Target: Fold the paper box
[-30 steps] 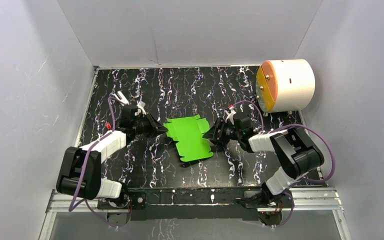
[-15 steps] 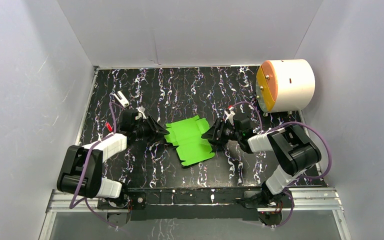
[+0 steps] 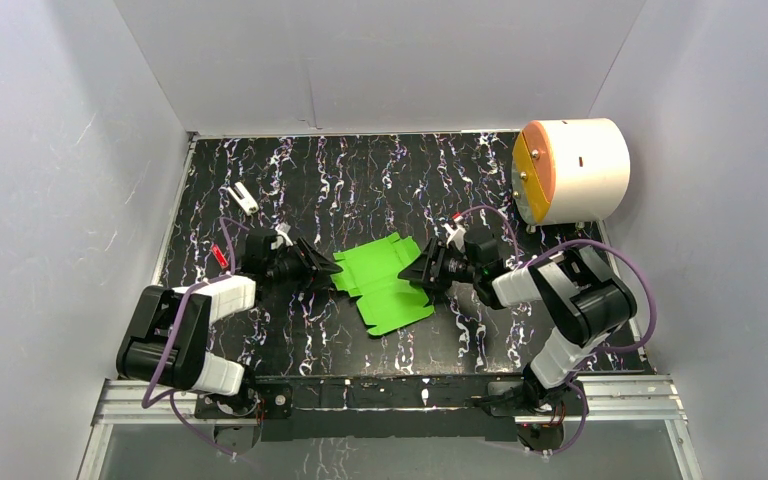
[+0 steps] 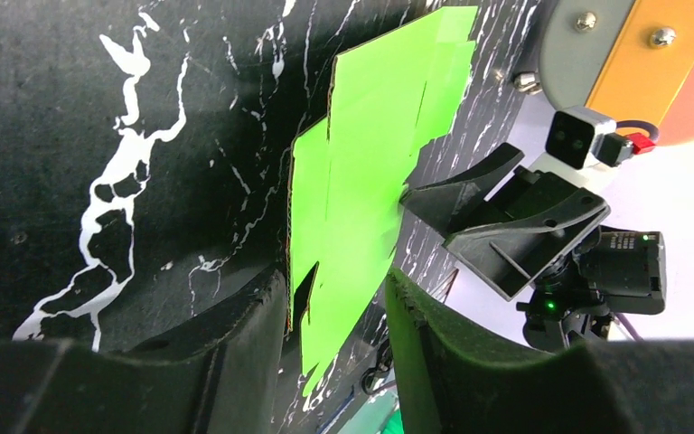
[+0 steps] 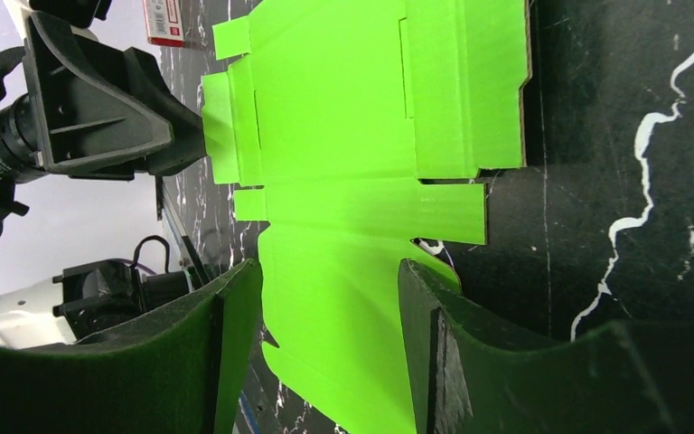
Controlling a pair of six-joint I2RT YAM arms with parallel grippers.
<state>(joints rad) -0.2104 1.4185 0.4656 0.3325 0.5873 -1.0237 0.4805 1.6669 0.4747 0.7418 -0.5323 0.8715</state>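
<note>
The paper box is a flat bright green die-cut sheet with notched tabs, lying a little askew on the black marbled table. My left gripper sits low at the sheet's left edge. Its jaws are open, and the paper box has its near edge between them, close to the left finger. My right gripper is at the sheet's right edge, also open. In the right wrist view the paper box stretches away past the two fingers, with no pinch visible.
A large white cylinder with an orange-yellow face stands at the back right. A small white item and a small red one lie to the left. White walls enclose the table on three sides.
The left gripper has opened and let go of the sheet's left edge. The sheet has shifted and turned slightly, and both grippers have crept a little nearer.
</note>
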